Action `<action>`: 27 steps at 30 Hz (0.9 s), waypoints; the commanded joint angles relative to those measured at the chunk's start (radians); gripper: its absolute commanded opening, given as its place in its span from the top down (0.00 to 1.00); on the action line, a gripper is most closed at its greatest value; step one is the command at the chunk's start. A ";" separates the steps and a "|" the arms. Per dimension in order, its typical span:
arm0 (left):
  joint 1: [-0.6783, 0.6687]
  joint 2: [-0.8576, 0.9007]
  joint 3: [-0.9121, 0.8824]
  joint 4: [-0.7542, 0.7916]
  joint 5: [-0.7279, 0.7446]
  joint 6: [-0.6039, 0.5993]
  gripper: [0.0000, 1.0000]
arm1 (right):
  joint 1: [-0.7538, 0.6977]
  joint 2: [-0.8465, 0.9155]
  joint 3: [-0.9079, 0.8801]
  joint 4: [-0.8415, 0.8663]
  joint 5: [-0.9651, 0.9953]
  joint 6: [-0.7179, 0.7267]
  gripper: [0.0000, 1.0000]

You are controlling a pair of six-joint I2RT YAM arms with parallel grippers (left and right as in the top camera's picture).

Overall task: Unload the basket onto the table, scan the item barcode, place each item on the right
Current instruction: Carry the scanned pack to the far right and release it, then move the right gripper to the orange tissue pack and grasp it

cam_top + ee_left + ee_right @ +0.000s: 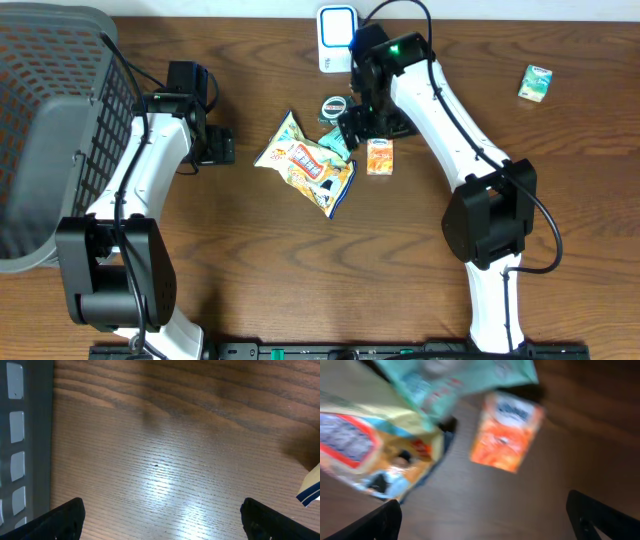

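Observation:
Several items lie mid-table: a yellow snack bag (305, 165), a teal packet (335, 143), a small orange box (380, 156) and a dark green box with a round white label. A white device with a blue face (337, 38) stands at the back edge. My right gripper (362, 120) hovers open just above the teal packet and the orange box. Its blurred wrist view shows the orange box (507, 432), teal packet (455, 380) and snack bag (370, 445) ahead of the open right gripper (485, 522). My left gripper (218, 146) is open over bare wood, left of the bag; nothing sits in the left gripper (162, 522).
A grey mesh basket (50, 130) fills the left side, and its wall (20, 440) shows beside my left fingers. A small green box (536, 83) lies far right. The snack bag's corner (311, 487) shows at the left wrist view's right edge.

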 commanded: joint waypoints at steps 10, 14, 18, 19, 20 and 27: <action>0.001 0.001 -0.003 -0.003 -0.006 0.006 0.02 | -0.098 0.011 -0.149 0.093 0.055 0.060 0.34; 0.001 0.001 -0.003 -0.003 -0.006 0.006 0.02 | -0.119 0.011 -0.193 0.133 -0.091 0.035 0.33; 0.001 0.001 -0.003 -0.003 -0.006 0.006 0.02 | -0.131 0.011 -0.193 0.134 -0.147 0.012 0.23; 0.001 0.001 -0.003 -0.003 -0.006 0.006 0.02 | -0.131 0.011 -0.193 0.134 -0.147 -0.003 0.21; 0.001 0.001 -0.003 -0.003 -0.006 0.006 0.02 | -0.130 0.011 -0.193 0.134 -0.147 -0.023 0.18; 0.001 0.001 -0.003 -0.003 -0.006 0.006 0.02 | -0.130 0.011 -0.193 0.134 -0.084 -0.049 0.18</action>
